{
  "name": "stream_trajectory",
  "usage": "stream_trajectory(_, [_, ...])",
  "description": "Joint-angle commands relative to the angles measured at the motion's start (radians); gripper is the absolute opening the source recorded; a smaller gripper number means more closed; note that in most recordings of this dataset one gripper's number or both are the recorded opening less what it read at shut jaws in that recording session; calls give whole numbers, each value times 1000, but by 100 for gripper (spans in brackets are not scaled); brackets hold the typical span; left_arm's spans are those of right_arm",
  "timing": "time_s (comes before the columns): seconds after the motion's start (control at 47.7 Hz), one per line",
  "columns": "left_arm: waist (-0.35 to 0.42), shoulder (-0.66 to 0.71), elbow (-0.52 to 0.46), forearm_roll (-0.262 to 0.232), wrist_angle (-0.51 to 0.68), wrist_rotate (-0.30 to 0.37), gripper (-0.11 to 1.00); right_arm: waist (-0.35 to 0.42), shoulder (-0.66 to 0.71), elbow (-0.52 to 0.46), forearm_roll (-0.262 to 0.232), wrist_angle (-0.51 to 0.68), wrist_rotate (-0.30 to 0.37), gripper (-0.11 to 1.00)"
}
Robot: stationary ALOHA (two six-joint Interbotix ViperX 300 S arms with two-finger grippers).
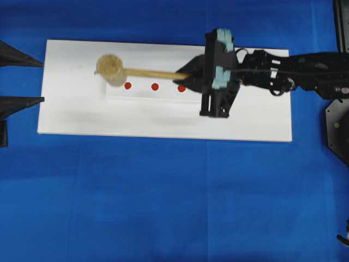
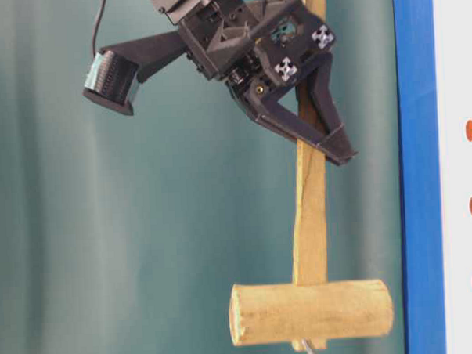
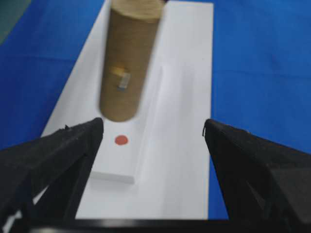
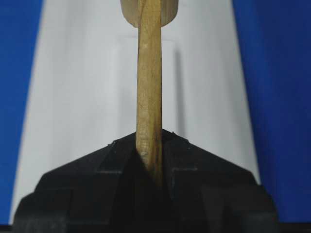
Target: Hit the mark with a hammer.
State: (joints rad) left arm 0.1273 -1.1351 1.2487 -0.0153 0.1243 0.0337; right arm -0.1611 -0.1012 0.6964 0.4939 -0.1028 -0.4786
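My right gripper (image 1: 186, 76) is shut partway along the handle of the light wooden hammer (image 1: 110, 69), and its fingers clamp the flat handle (image 4: 148, 82) from both sides. The thick cylindrical head (image 2: 308, 311) hangs above the left end of a raised white strip (image 1: 147, 95). That strip carries three red marks (image 1: 127, 85), (image 1: 155, 87), (image 1: 181, 88). The head sits just up and left of the leftmost mark (image 3: 121, 141). My left gripper (image 3: 153, 128) stands open and empty at the board's left edge, facing the hammer head (image 3: 129, 63).
The strip lies on a white board (image 1: 163, 117) on a blue table cover (image 1: 163, 202). The right arm (image 1: 283, 71) reaches in over the board's right end. A black arm base (image 1: 338, 125) stands at the right edge.
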Motion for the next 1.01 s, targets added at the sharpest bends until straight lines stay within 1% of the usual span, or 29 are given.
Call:
stream_trajectory(0.0, [2,14,-11,3,-11,0,82,-5,-38,-14,3,-2,2,2])
stream_trajectory(0.273, [2,14,-9,3,-11,0,81,-5,-38,-12,8,8,3,2])
stream_trajectory(0.356, [2,14,-9,3,-11,0,81,-5,-34,-8,17,8,3,2])
stream_trajectory(0.44, [3,14,-9,3,-11,-2,81,-5,-11,5,41,8,5,2])
stream_trajectory(0.566, [2,14,-9,2,-12,-2,81,-5,61,26,91,9,3,2])
stream_trajectory(0.629, [2,14,-9,3,-15,-2,81,-5,83,31,101,20,2,2])
stream_trajectory(0.776, [3,14,-9,3,-23,-2,81,-5,74,41,104,43,2,2])
stream_trajectory(0.985, [2,15,-9,2,-23,-5,81,-6,28,52,103,6,0,2])
